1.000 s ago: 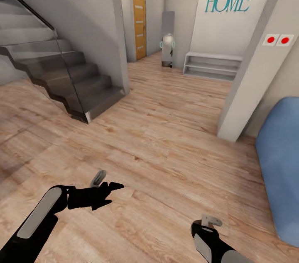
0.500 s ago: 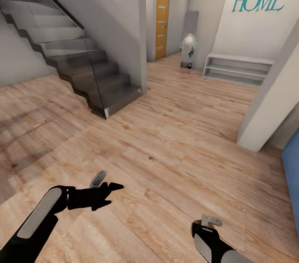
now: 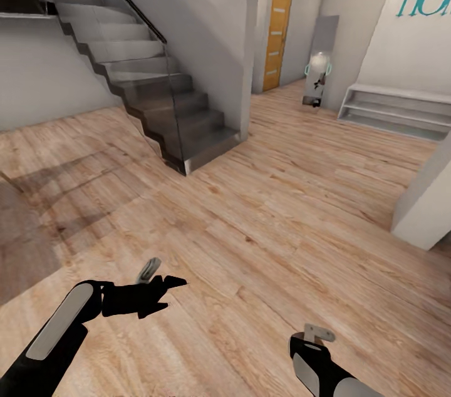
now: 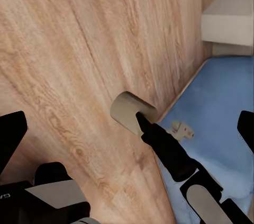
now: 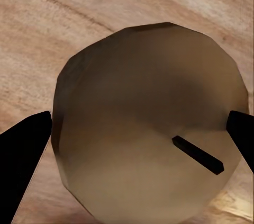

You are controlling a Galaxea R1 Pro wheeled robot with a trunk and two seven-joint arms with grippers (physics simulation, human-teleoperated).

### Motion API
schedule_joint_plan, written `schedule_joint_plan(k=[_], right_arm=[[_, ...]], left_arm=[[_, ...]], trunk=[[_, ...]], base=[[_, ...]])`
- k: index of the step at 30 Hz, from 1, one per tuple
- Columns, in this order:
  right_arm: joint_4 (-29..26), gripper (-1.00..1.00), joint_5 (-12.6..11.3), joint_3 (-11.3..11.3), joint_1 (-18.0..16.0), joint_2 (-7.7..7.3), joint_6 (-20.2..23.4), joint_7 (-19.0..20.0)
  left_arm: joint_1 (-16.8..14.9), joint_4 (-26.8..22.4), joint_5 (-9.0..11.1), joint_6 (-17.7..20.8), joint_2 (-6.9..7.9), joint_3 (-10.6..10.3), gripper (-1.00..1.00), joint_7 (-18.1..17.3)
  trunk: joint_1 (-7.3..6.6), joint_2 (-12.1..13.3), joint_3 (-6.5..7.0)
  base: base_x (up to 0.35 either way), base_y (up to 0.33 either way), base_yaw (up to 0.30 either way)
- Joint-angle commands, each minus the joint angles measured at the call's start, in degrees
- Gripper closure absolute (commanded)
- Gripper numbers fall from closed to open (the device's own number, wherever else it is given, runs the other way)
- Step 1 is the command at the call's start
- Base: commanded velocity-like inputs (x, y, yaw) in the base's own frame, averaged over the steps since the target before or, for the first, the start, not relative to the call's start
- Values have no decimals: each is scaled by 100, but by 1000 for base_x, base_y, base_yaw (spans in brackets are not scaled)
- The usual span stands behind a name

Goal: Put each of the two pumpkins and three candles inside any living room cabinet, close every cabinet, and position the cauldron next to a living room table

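Observation:
A tan candle (image 5: pixel 151 123) with a short dark wick sits between the two black fingertips of my right gripper (image 5: pixel 135 142), which is shut on it. The left wrist view shows the same candle (image 4: pixel 128 112) at the tip of a black finger (image 4: pixel 161 147), held low over the wood floor. My left gripper (image 3: pixel 166 293) hangs over the floor at the lower left of the head view, open with nothing in it. My right arm (image 3: pixel 313 366) reaches in at the bottom edge. The pumpkins, cabinet, cauldron and table are out of view.
A grey staircase with a glass rail (image 3: pixel 156 96) rises at the left. Beyond it are an orange door (image 3: pixel 277 37), a small white device (image 3: pixel 317 79) and a low white shelf (image 3: pixel 394 110). A white pillar (image 3: pixel 429 209) stands at the right, blue upholstery (image 4: pixel 222 102) by my arms.
The head view has swung left: stairs, door and wall lettering slid right, and the blue upholstery left the picture. Both arms keep their pose, the candle still held.

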Motion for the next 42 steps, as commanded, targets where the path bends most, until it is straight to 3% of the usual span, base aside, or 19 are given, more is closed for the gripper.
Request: schedule_joint_plan(k=[1, 42], right_arm=[[-12, 100, -22, 54, -2, -3, 25, -40], [6, 100, -17, 56, -1, 1, 17, -38]], left_arm=[[-5, -3, 59, -3, 3, -8, -100, 59], [-5, 5, 59, -3, 3, 2, -100, 59]], trunk=[[-1, -2, -4], [-1, -2, -4]], base=[[0, 0, 286], [0, 0, 286]])
